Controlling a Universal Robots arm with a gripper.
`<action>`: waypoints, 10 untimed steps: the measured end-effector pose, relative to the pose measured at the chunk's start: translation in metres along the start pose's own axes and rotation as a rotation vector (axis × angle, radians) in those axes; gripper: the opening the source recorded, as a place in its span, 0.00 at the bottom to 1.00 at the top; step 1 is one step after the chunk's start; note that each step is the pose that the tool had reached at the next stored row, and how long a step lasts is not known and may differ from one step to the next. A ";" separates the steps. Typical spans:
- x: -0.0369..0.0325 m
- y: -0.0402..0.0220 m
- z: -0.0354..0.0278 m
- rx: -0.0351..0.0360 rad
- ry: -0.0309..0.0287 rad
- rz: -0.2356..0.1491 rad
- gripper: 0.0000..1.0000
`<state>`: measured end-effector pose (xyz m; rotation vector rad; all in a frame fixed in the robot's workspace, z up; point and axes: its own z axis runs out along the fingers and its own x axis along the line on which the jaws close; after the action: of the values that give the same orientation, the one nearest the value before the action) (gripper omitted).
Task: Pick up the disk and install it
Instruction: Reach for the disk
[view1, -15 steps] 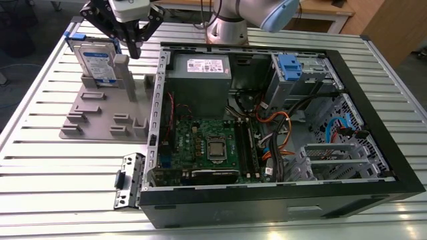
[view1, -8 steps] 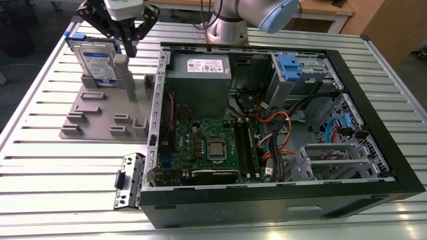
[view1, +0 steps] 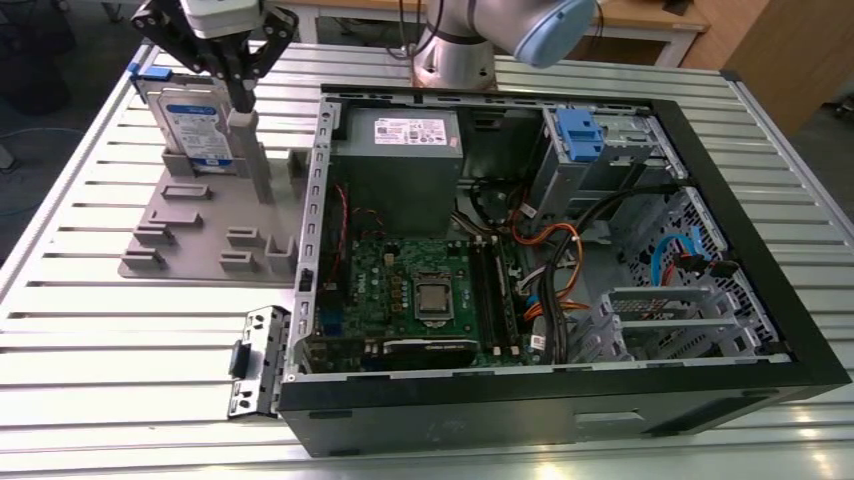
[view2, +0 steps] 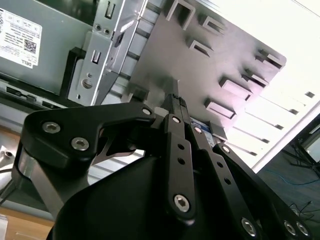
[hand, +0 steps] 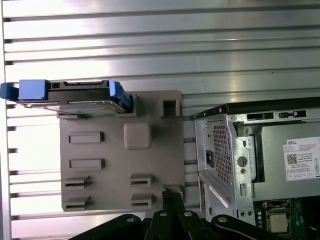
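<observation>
The disk (view1: 191, 122) stands on edge in a slot at the far end of a grey holder plate (view1: 180, 235), silver with a white-and-blue label and blue side rails. Seen from above in the first wrist view, the disk (hand: 75, 96) sits at the plate's (hand: 120, 160) edge. My gripper (view1: 243, 98) hangs over the holder, just to the exterior view's right of the disk and above a grey post, not touching the disk. Its black fingers are shut together with nothing between them, as both wrist views show (view2: 175, 102) (hand: 172, 194).
An open computer case (view1: 747, 240) lies to the exterior view's right of the holder, with a grey power supply (view1: 398, 150), a drive cage with a blue tab (view1: 585, 130), a motherboard (view1: 414, 290) and cables. All rest on a slatted aluminium table (view1: 120, 330).
</observation>
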<state>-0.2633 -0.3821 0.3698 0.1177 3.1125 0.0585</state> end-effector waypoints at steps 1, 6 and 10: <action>0.0024 0.0001 0.0002 0.0001 -0.0001 0.000 0.10; 0.0118 0.0004 0.0012 0.0014 -0.0001 0.000 0.10; 0.0179 0.0003 0.0020 0.0015 -0.0001 0.000 0.10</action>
<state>-0.2811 -0.3804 0.3673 0.1178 3.1125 0.0562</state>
